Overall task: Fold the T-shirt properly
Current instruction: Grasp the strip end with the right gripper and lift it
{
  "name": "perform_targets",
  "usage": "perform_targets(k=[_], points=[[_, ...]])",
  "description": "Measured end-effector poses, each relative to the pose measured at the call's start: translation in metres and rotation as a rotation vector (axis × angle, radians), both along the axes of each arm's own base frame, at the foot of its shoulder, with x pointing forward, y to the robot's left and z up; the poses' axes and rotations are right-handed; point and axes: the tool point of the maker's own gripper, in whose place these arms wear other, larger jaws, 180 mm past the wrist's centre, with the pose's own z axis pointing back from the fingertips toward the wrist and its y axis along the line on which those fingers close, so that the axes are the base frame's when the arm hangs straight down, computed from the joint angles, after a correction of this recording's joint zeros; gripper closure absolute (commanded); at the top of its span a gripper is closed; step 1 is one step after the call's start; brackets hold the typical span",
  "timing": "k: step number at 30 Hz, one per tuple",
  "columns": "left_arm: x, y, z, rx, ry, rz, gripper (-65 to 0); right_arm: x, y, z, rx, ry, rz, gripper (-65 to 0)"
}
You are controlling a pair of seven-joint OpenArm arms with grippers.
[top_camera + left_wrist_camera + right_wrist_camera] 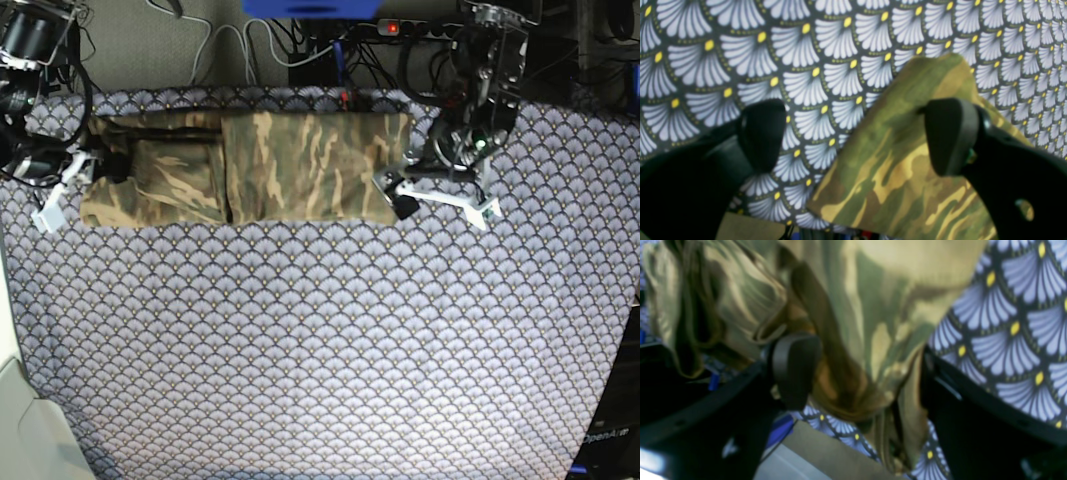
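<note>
Left pincer (853, 136) stands with its jaws spread wide, one black pad over the tablecloth (806, 50) and the other over a corner of the T-shirt (907, 160); nothing is clamped between them. Seen from the base view, this pincer (398, 195) sits at the shirt's end nearest the cable clutter at the far edge of the bench. Right pincer (860, 373) is also spread wide, with bunched camouflage cloth lying between its two pads; whether either pad presses the cloth cannot be told, as the picture is blurred. It (88, 172) sits at the shirt's opposite end in the base view. The T-shirt (250, 165) lies folded into a long band along the far edge of the bench, on the scallop-patterned tablecloth (320, 350), with a thicker layered part toward the right pincer's end.
</note>
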Motion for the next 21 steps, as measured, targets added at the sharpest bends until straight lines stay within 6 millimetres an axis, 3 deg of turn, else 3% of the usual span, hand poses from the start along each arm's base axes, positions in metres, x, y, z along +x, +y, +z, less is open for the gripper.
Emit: perform_targets(k=[10, 21], points=[[0.0, 0.0, -0.001, 0.001, 0.002, 0.0, -65.0, -0.009, 0.002, -0.003, 0.004, 0.044, 0.027, -42.7], [-0.003, 0.0, -0.002, 0.0, 0.007, 0.0, -65.0, 0.007, 0.011, 0.015, 0.083, -0.036, 0.024, -42.7]])
